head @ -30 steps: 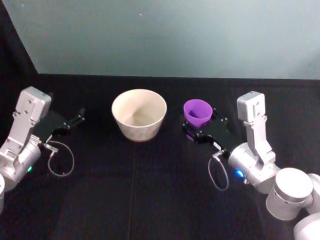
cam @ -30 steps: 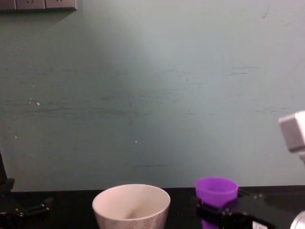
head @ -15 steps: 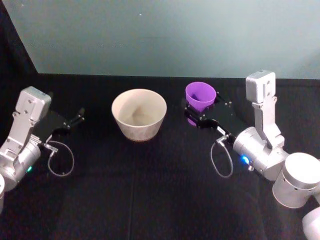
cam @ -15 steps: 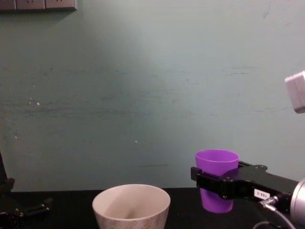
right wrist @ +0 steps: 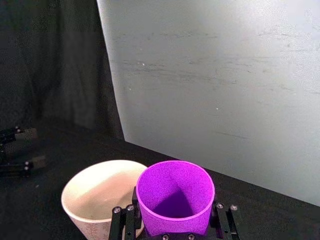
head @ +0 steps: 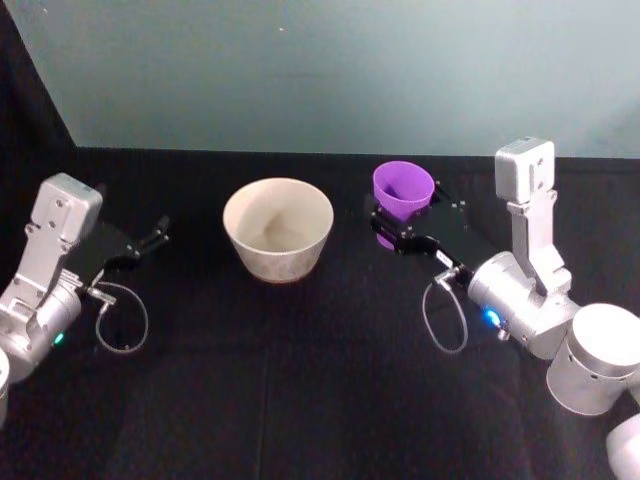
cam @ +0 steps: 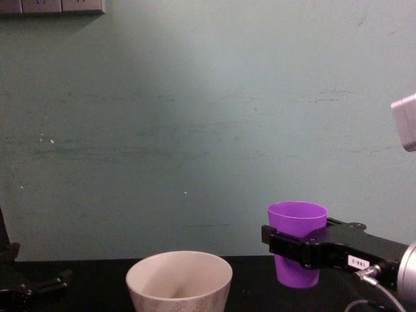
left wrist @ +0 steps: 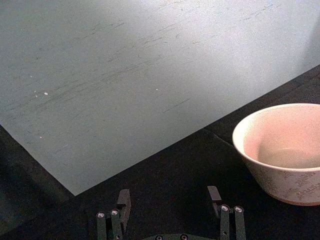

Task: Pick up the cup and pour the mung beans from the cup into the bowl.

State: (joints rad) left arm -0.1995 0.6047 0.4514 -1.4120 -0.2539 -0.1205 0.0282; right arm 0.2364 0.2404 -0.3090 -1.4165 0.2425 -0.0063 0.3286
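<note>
Right hand [cam: 289, 247] is clamped on the cup [cam: 297, 244], black fingers on both sides of its lower half. The cup is upright and held off the desk [head: 300, 380], to the right of the bowl [head: 278, 228], near it but not touching. In the chest view the cup's rim sits higher than the bowl's rim. In the right wrist view we see down into the cup [right wrist: 175, 192]. Its inside looks plain purple and we can't make out beans. The bowl [right wrist: 97, 192] is just beyond it on one side.

The bowl stands on the desk at centre, cream with a pale leaf print on the outside [cam: 179, 281]. It looks empty.

Left hand [head: 150, 240] is parked low at the desk's left, well apart from the bowl. Its fingers [left wrist: 122, 200] are apart with nothing between them.

Writing: there is a small white label [cam: 354, 262] on the right hand, with dark characters too small for us to read. A blue light [head: 487, 318] shows on the right arm. Grey-green wall [cam: 208, 117] behind, with a socket plate [cam: 52, 6] at top left.
</note>
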